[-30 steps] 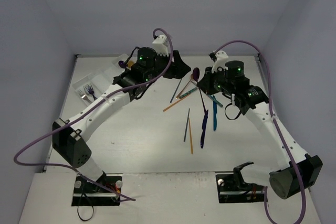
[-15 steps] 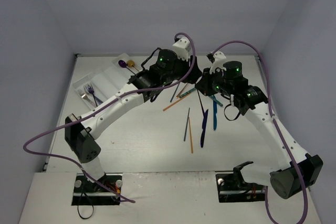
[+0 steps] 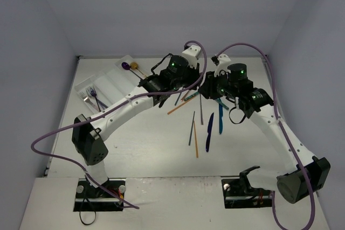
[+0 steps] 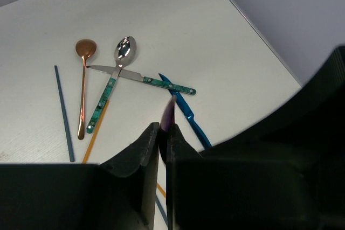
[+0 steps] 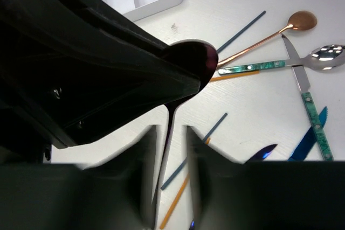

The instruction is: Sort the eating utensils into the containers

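A purple spoon point(image 5: 192, 57) hangs upright above the table, handle point(image 3: 201, 110) pointing down. My left gripper point(image 4: 163, 129) is shut on its bowl end, seen from above at the table's back middle point(image 3: 198, 81). My right gripper point(image 5: 171, 130) stands open around the spoon's handle, jaws a little apart, right beside the left one point(image 3: 209, 89). The white tray point(image 3: 108, 82) of containers sits at the back left, holding forks point(image 3: 91, 94) and two spoons point(image 3: 129, 65). Loose utensils lie below: a copper spoon point(image 4: 83, 76), a teal-handled spoon point(image 4: 113, 82), a teal-handled knife point(image 4: 148, 79), a blue knife point(image 4: 187, 114).
Blue and orange chopsticks point(image 3: 193, 130), a purple knife point(image 3: 208, 132) and a blue knife point(image 3: 220, 122) lie on the table in front of the grippers. Grey walls close in the table at the back and both sides. The tray's corner point(image 5: 151, 4) shows in the right wrist view.
My left arm moved down a little beside the right gripper and shut on the purple spoon's bowl. The right jaws, which held the spoon, have opened off its handle.
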Robot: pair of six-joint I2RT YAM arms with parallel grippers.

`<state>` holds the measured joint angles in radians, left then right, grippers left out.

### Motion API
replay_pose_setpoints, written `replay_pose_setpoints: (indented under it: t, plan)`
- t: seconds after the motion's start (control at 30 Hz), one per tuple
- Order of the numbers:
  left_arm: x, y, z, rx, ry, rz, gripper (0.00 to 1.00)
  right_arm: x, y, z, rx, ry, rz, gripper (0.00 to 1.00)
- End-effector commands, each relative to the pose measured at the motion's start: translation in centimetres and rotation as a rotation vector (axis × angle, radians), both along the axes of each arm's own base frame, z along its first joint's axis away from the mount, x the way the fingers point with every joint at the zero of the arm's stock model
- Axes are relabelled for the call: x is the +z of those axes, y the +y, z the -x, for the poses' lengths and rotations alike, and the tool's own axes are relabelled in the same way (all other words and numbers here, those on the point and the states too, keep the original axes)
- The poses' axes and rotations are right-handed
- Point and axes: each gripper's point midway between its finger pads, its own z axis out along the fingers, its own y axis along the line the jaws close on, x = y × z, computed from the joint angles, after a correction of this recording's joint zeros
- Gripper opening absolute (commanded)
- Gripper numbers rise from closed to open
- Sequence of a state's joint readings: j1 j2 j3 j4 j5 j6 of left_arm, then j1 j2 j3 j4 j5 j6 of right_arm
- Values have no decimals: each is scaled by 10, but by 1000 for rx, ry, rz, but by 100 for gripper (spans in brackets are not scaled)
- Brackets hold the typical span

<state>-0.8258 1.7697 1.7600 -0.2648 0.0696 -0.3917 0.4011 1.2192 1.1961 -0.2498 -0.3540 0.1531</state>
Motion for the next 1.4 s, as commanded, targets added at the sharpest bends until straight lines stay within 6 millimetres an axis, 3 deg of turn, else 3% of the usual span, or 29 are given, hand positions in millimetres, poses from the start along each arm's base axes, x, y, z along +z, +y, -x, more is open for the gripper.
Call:
replay_pose_setpoints:
  t: [0.0,0.07,0.2,0.37,0.5,0.6,0.73,0.83,0.93,1.07,1.2,1.33,1.37]
  plan:
    - [39,17,-19,57,-112,64,0,18,7,-13,9,-70,-31,39]
    - [38,28,-31,81,-107,79,0,19,7,-15,2,-70,-30,57]
    - [34,69,-69,167,-107,111,0,21,4,-19,-21,-75,-24,74]
    - [21,147,-131,333,-116,107,0,17,-9,-15,-67,-78,-11,77]
    - [12,223,-191,480,-131,158,0,1,-18,-7,-94,-47,-5,77]
    - [-19,281,-237,584,-90,181,0,-9,-23,-5,-110,-23,2,78]
    - [-52,323,-277,646,-51,196,0,-22,-30,-7,-136,8,13,78]
    - [-82,339,-298,650,-1,178,4,-28,-32,-9,-148,28,19,78]
    - [-107,345,-310,641,59,149,21,-34,-34,-13,-156,42,26,78]
    - [-115,345,-312,630,81,120,52,-40,-36,-16,-166,59,38,78]
    - [-84,346,-294,635,44,68,67,-45,-45,-24,-233,69,54,78]
    - [-58,340,-260,657,26,-56,68,-52,-62,-39,-400,101,54,78]
    - [-45,329,-246,640,10,-94,68,-58,-65,-43,-440,119,57,77]
